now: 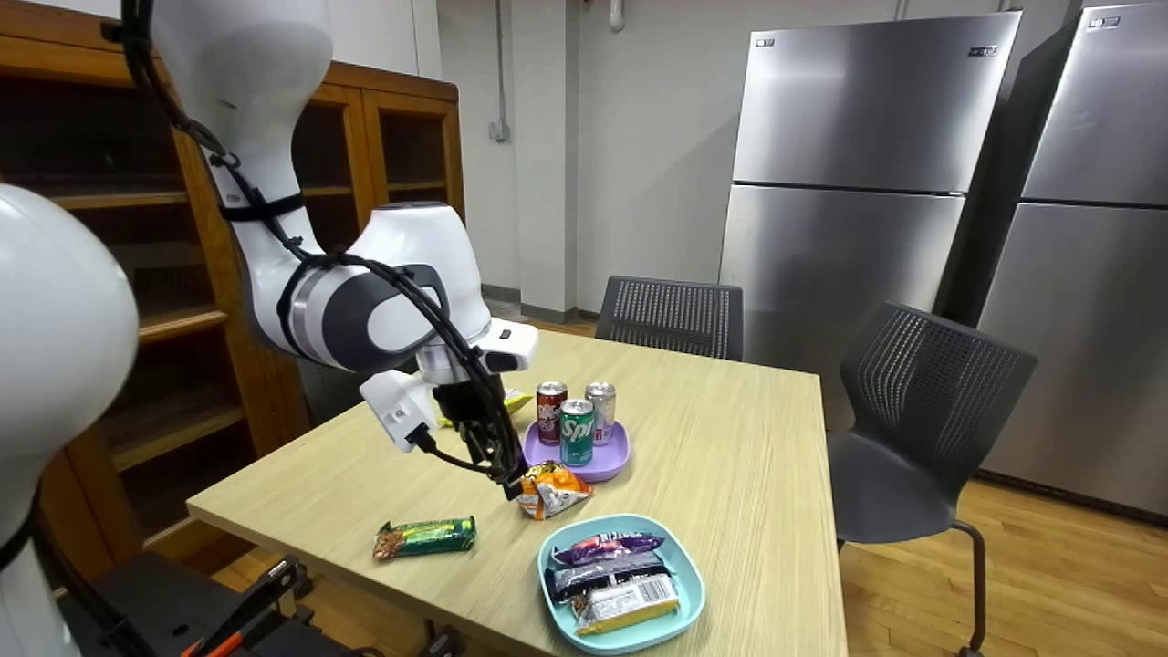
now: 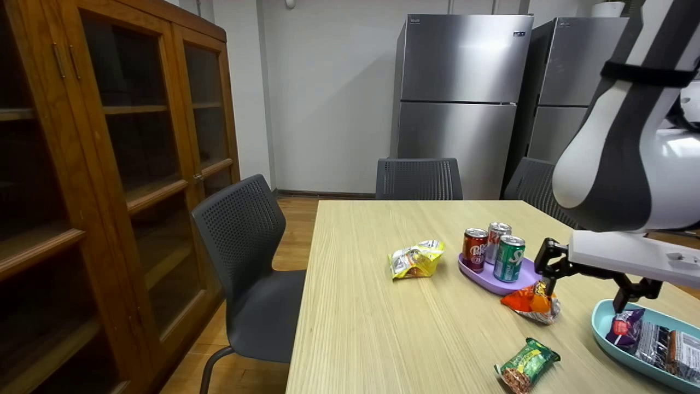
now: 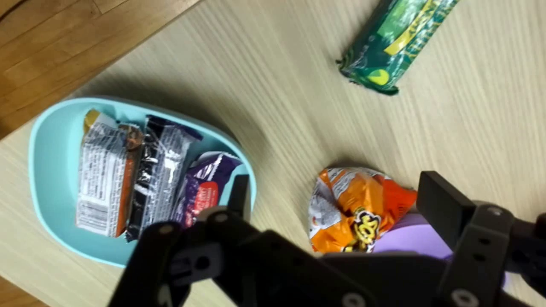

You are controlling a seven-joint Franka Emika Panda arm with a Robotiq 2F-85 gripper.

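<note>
Tall wooden cabinet (image 2: 106,180), glass doors, one side of the room; two steel refrigerators (image 1: 858,265) at the back. Pale wood desk (image 1: 721,429) from where I stand, robot arm (image 1: 392,319) bent down over it, black cables strapped along. Three dark gray chairs (image 2: 262,306) around the desk.

Two trays on the desk: turquoise tray (image 3: 53,175) by a desk edge, purple tray (image 1: 606,465) farther in. Fingers (image 3: 443,208) hang over the desk, spread wide apart, nothing gripped. Wrist view: one tip shows over the turquoise tray's rim by a wrapped bar, other one by the purple tray.

Orange bag (image 3: 356,204) shows in the gap between those tips, lying crumpled on the desk right at the purple tray's rim, on the turquoise tray's side. Can't tell if a tip touches it. Yellow bag (image 2: 416,260) also on the desk, near the purple tray, apart from it.

Cans, all upright, grouped on the purple tray: dark red can (image 2: 474,250), silver can (image 1: 601,411), green can (image 2: 509,260).

Bars last. Green bar (image 1: 429,538) flat on the desk, apart from both trays. In the turquoise tray, side by side: purple bar (image 3: 207,187), dark bar (image 3: 160,175), white-labeled bar (image 3: 102,179).
</note>
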